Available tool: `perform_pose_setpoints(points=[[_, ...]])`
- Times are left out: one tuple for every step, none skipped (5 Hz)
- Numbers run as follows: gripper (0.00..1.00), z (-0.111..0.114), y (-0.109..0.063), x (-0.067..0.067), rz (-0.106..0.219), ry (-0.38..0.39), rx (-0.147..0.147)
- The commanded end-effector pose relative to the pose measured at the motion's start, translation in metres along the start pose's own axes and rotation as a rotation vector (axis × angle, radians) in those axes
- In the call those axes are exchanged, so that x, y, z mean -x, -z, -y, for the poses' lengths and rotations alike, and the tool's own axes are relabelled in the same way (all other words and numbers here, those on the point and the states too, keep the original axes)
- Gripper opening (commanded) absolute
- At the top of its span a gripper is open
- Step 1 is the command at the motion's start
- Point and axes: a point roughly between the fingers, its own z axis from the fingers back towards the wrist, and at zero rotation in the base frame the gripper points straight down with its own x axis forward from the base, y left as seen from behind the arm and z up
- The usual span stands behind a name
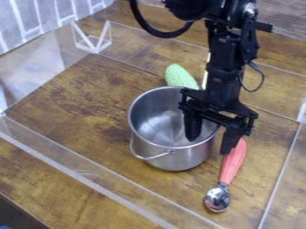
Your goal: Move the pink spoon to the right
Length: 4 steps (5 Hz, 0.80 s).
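Observation:
The pink spoon (231, 163) lies on the wooden table just right of the steel pot (162, 134). Its pinkish-red handle points up toward the arm and its shiny bowl (216, 199) is nearest the front edge. My gripper (213, 136) hangs over the pot's right rim, above the top end of the handle. Its black fingers (194, 127) are spread, with the pot's rim between them. The spoon lies free on the table.
A bumpy green vegetable (180, 76) lies behind the pot. A clear plastic wall (72, 170) runs along the front and left of the table, and a clear stand (89, 36) sits at the back left. Black cables hang from the arm.

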Motion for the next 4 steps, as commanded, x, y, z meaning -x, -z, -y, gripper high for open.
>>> perform_pose_setpoints(points=[[1.00,-0.011,-0.019,-0.011,0.083,0.006,0.021],[1.00,-0.017,-0.011,-0.015,0.084,0.018,0.027],[1.00,-0.012,-0.019,-0.013,0.078,0.109,0.023],[0.00,-0.008,-0.028,-0.009,0.072,0.198,0.019]])
